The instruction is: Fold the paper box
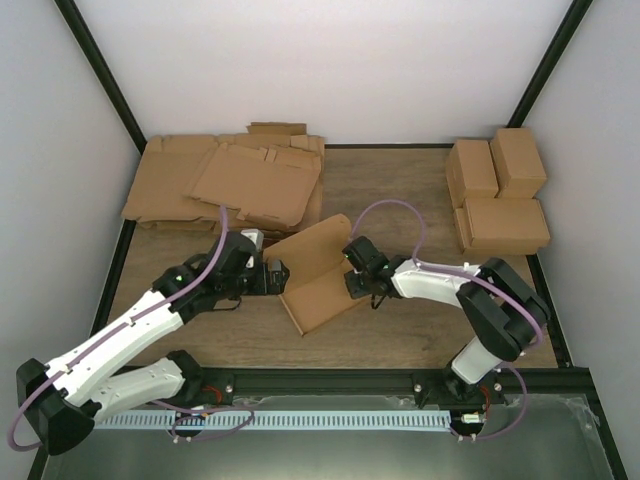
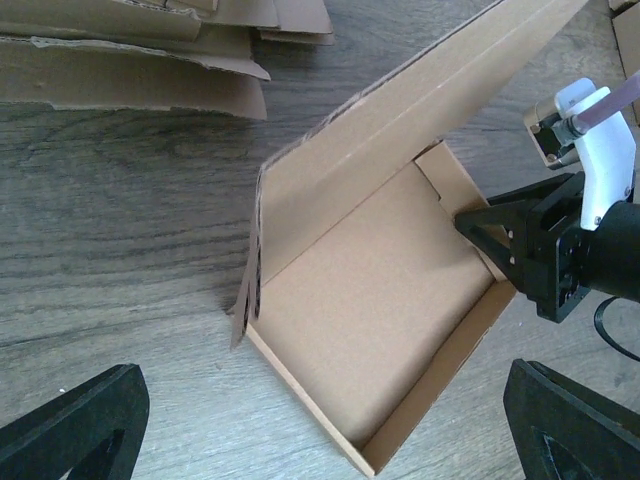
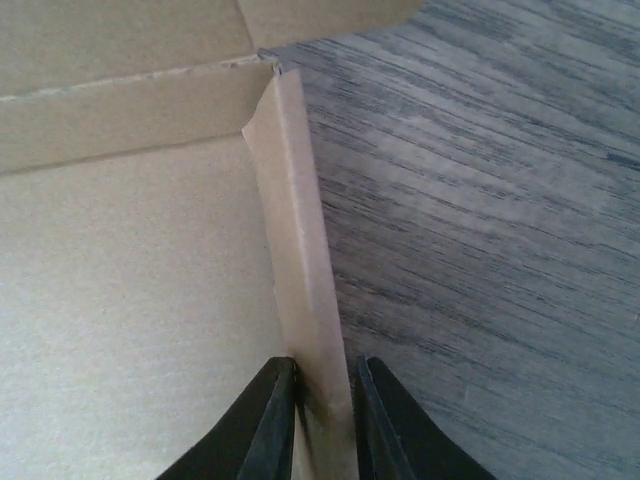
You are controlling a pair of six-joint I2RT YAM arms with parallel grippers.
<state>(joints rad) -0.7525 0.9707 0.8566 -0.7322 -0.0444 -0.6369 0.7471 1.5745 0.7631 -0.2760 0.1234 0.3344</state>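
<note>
Right fingers (image 3: 265, 430) straddle the side wall (image 3: 305, 290) of the paper box (image 1: 320, 280), pinch unclear; left fingers (image 2: 70, 430) spread. Hold that wall upright.

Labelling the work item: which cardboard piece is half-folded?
The centre paper box, walls and lid raised; the back-left sheets lie flat, the back-right boxes are closed.

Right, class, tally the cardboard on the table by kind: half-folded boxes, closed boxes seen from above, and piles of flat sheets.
Half-folded paper box: 1
Closed boxes seen from above: 3
Pile of flat sheets: 1, its sheets too overlapped to count
Total: 5
</note>
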